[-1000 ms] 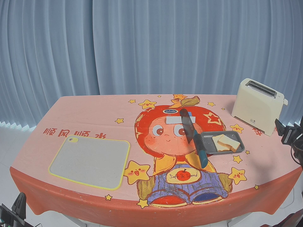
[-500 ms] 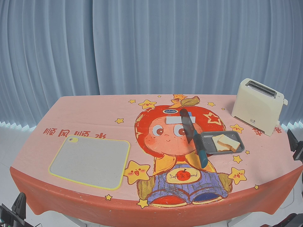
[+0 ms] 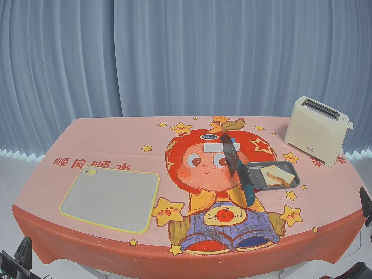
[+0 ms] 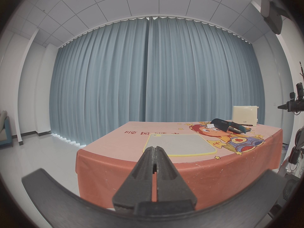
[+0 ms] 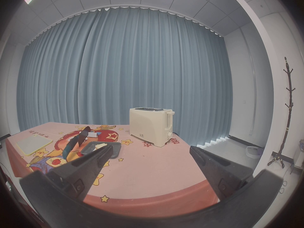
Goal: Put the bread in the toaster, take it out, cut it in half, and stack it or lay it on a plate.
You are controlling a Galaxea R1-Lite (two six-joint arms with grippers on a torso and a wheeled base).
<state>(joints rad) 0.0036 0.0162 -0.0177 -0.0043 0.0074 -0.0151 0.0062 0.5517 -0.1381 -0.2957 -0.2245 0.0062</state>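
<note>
**Status: bread cut and laid on the tray; both arms off the table**

1. Bread. The bread [image 3: 278, 175] lies as two pieces in the grey tray [image 3: 254, 170], one piece overlapping the other. The tray sits on the table [image 3: 116, 144], right of centre and in front of the toaster [image 3: 316, 130].
2. Toaster. Nothing stands out of the top slot.
3. Knife. The knife [image 3: 237, 168] lies just beside the tray on its left. Its handle points toward the robot, and its blade tip rests over a small white block [image 3: 212, 147].
4. Cutting board. The cutting board [image 3: 110, 198] lies on the left side of the table, with nothing on it.
5. Left gripper [image 4: 154, 162]. The fingers are pressed together and hold nothing. It sits low, off the near left corner of the table.
6. Right gripper [image 5: 151, 151]. The fingers are spread wide and hold nothing. It sits off the table's right edge.

Assessment: the toasting, cutting and plating steps appear finished. No remaining step can be identified.
</note>
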